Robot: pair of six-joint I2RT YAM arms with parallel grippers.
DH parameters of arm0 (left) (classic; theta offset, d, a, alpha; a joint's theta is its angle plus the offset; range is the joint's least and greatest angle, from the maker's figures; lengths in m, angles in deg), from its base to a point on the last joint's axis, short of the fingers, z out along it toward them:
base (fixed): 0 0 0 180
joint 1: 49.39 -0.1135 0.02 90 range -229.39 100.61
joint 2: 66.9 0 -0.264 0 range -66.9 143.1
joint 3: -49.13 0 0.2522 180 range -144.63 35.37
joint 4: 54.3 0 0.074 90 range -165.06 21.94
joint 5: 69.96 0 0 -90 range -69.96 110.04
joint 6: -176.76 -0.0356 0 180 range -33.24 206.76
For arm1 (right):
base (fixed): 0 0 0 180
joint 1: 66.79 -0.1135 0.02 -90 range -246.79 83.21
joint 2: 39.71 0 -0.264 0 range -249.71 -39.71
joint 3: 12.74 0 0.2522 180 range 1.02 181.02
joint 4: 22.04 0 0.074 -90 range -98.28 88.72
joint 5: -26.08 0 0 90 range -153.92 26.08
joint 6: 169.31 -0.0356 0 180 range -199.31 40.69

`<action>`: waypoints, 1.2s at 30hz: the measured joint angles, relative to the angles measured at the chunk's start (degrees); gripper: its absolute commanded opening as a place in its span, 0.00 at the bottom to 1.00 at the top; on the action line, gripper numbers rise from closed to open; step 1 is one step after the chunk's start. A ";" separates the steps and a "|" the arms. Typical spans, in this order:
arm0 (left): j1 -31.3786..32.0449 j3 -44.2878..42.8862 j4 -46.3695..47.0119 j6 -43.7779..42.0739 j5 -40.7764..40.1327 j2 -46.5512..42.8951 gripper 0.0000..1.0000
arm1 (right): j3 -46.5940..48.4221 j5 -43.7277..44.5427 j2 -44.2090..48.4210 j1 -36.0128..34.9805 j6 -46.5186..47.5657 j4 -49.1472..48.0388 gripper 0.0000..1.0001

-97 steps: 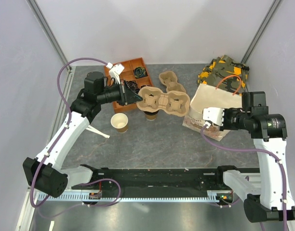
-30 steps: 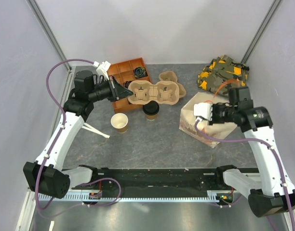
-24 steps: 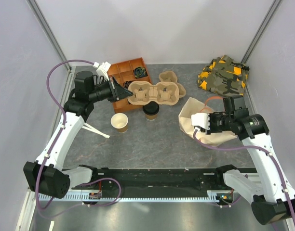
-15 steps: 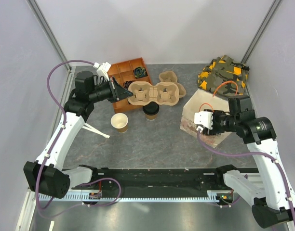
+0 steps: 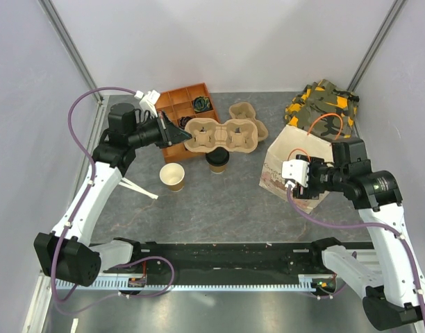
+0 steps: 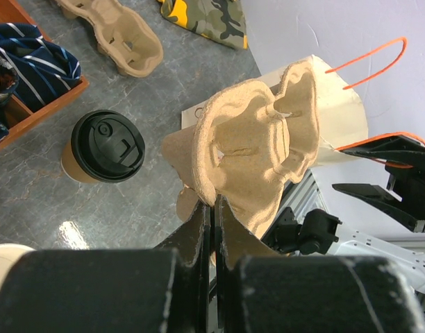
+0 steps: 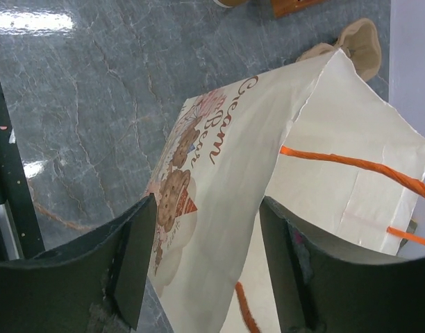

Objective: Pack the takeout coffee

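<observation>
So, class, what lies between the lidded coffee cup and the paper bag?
Only bare table, seen in the top view, separates the lidded coffee cup from the paper bag.

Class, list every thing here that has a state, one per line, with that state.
takeout coffee, upright, lid on, outside the carrier.
cup carrier, gripped at its rim, empty.
open cup, upright, lidless.
paper bag, standing, mouth open.
left gripper, jaws shut on cup carrier.
right gripper, jaws open, facing paper bag.
</observation>
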 measured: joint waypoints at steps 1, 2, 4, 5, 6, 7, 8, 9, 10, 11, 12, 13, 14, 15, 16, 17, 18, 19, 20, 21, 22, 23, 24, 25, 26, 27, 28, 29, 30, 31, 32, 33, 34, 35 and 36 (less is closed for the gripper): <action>0.00 0.13 0.00 0.00 0.00 -0.04 0.02 | 0.00 0.00 0.22 0.00 0.00 0.20 0.78; 0.00 0.31 0.02 0.00 0.00 -0.07 0.02 | 0.00 0.00 0.68 0.00 0.09 0.33 0.79; 0.00 0.55 -0.02 0.00 0.00 -0.09 0.02 | -0.26 0.13 2.08 0.00 0.37 0.09 0.83; 0.00 0.61 -0.04 0.00 0.00 -0.09 0.02 | -0.87 0.24 3.39 0.00 0.46 -0.66 0.84; 0.00 0.68 -0.07 0.00 0.00 -0.09 0.02 | -1.84 0.55 4.96 0.00 0.76 -1.60 0.85; 0.00 0.68 -0.04 0.00 0.00 -0.09 0.02 | -2.86 0.85 6.40 0.00 1.20 -2.32 0.85; 0.00 0.68 -0.02 0.00 0.02 -0.09 0.02 | -3.89 1.33 7.82 0.00 1.64 -3.04 0.86; 0.00 0.68 -0.04 0.00 0.00 -0.09 0.02 | -4.74 1.84 9.11 0.00 2.16 -3.52 0.88; 0.00 0.68 0.00 0.00 0.02 -0.09 0.02 | -5.31 2.25 9.86 0.00 2.84 -3.96 0.90; 0.00 0.68 -0.02 0.00 0.02 -0.09 0.02 | -5.81 2.67 10.27 0.00 3.56 -4.42 0.91; 0.00 0.68 -0.02 0.00 0.02 -0.09 0.02 | -6.40 3.10 10.45 0.00 4.26 -5.11 0.93; 0.00 0.68 -0.02 0.00 0.02 -0.07 0.02 | -7.02 3.37 10.54 0.00 5.11 -5.62 0.93; 0.00 0.70 -0.02 0.00 0.02 -0.09 0.02 | -7.78 3.58 10.62 0.00 5.95 -6.05 0.94; 0.00 0.70 0.00 0.00 0.02 -0.07 0.02 | -8.66 3.80 10.91 0.00 6.71 -6.54 0.95; 0.00 0.72 0.00 0.00 0.02 -0.07 0.02 | -9.51 4.09 11.45 0.00 7.65 -6.75 0.95; 0.00 0.76 0.02 0.00 0.02 -0.07 0.02 | -10.38 4.28 12.07 0.00 8.52 -7.08 0.96; 0.00 0.92 0.20 0.00 0.02 -0.07 0.02 | -11.50 4.50 12.83 0.00 9.60 -7.54 0.96; 0.00 1.07 0.24 0.00 0.02 -0.07 0.02 | -12.17 4.68 13.40 0.00 10.29 -7.61 0.97; 0.00 1.31 0.26 0.00 0.02 -0.07 0.02 | -12.90 4.79 14.32 0.00 11.30 -7.89 0.97; 0.00 1.53 0.31 0.00 0.02 -0.07 0.02 | -13.40 4.83 14.99 0.00 12.11 -7.93 0.97; 0.00 1.75 0.28 0.00 0.02 -0.07 0.02 | -13.92 4.90 15.85 0.00 13.18 -7.98 0.98; 0.00 1.88 0.26 0.00 0.02 -0.07 0.02 | -14.47 5.05 16.65 0.00 14.16 -8.09 0.98; 0.00 1.92 0.26 0.00 0.04 -0.07 0.02 | -14.97 5.09 17.44 0.00 15.04 -8.11 0.98; 0.00 1.95 0.28 0.00 0.04 -0.07 0.02 | -15.39 5.18 18.12 0.00 15.80 -8.13 0.98; 0.00 1.95 0.39 0.00 0.04 -0.07 0.02 | -15.67 5.25 18.71 0.00 16.59 -8.00 0.98; 0.00 1.95 0.52 0.00 0.04 -0.07 0.02 | -15.78 5.25 18.99 0.00 17.07 -7.93 0.98; 0.00 1.95 0.61 0.00 0.04 -0.07 0.02 | -15.87 5.27 19.19 0.00 17.59 -7.89 0.98; 0.00 1.95 0.63 0.00 0.07 -0.07 0.02 | -15.93 5.31 19.26 0.00 18.12 -7.89 0.98; 0.00 1.95 0.63 0.00 0.07 -0.07 0.02 | -16.04 5.49 19.26 0.00 18.51 -7.98 0.98; 0.00 1.95 0.61 0.00 0.07 -0.07 0.02 | -16.24 5.62 19.26 0.00 18.84 -8.13 0.98; 0.00 1.95 0.61 0.00 0.07 -0.07 0.02 | -16.46 5.68 19.30 0.00 19.19 -8.22 0.98; 0.00 1.95 0.61 0.00 0.07 -0.07 0.02 | -16.65 5.73 19.41 0.00 19.58 -8.26 0.98; 0.00 1.95 0.61 0.00 0.07 -0.07 0.02 | -16.83 5.79 19.56 0.00 20.00 -8.28 0.98; 0.00 1.95 0.61 0.00 0.07 -0.07 0.02 | -17.00 5.92 19.80 0.00 20.52 -8.35 0.98; 0.00 1.95 0.61 0.00 0.07 -0.07 0.02 | -17.03 5.92 20.00 0.00 20.87 -8.37 0.98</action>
